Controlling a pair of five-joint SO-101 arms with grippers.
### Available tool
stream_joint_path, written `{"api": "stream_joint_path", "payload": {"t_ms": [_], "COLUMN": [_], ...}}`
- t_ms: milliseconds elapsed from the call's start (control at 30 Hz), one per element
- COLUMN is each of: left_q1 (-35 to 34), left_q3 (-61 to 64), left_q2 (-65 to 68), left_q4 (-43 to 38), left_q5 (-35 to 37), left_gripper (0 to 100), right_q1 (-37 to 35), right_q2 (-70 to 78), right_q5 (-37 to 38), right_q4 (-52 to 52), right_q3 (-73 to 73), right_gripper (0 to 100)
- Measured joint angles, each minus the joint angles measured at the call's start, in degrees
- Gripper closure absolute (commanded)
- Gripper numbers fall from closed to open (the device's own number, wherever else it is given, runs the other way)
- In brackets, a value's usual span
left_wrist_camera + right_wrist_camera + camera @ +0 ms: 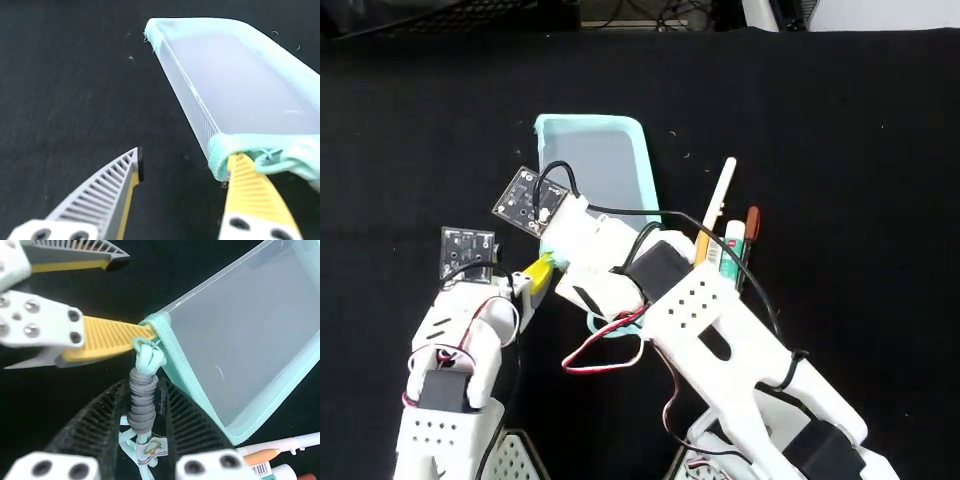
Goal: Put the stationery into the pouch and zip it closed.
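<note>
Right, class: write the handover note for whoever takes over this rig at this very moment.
Left gripper: open, its yellow finger touching the pouch at its near corner.
Right gripper: shut on the zip pull at that same corner.
Pens: on the table beside the pouch, outside it.
Done: nothing packed yet.
Left: put the pens in, then zip the pouch closed.

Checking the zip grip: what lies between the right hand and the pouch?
The zip's cord, held in the right hand, runs to the pouch corner; the right wrist view shows it.
</note>
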Motion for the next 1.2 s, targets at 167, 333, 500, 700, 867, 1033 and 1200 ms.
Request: {"api": "stream_joint_path", "payload": {"t_ms": [167, 333, 500, 700, 867, 1033, 1200], "left_q1": [0.0, 0.0, 0.35, 0.35, 0.35, 0.18, -0.53], "left_q3": [0.79, 0.79, 0.7, -3.52, -16.7, -32.18, -42.46], "left_q2": [0.0, 0.0, 0.0, 0.0, 0.0, 0.0, -0.09], "left_q4": [-2.9, -2.99, -3.08, 1.76, 15.03, 25.23, 29.98], "left_q5": [0.0, -2.2, -5.63, -5.54, -5.54, -5.54, -7.21], "left_gripper": [73, 98, 97, 97, 97, 97, 97], "right_q1": [0.0, 0.0, -0.18, -0.18, -0.18, -0.26, -0.26], "right_q2": [0.0, -0.09, -0.09, -0.09, -4.13, -11.96, -21.89], "right_q5": [0.0, 0.0, 0.0, 1.67, 2.81, 7.21, 11.08], "right_q4": [0.0, 0.0, 0.62, 1.67, 2.02, 2.02, 2.02], "right_q3": [0.0, 0.0, 0.0, 0.0, -0.09, -1.93, -2.55], "right_gripper": [98.6, 98.6, 98.6, 98.6, 98.6, 98.6, 98.6]}}
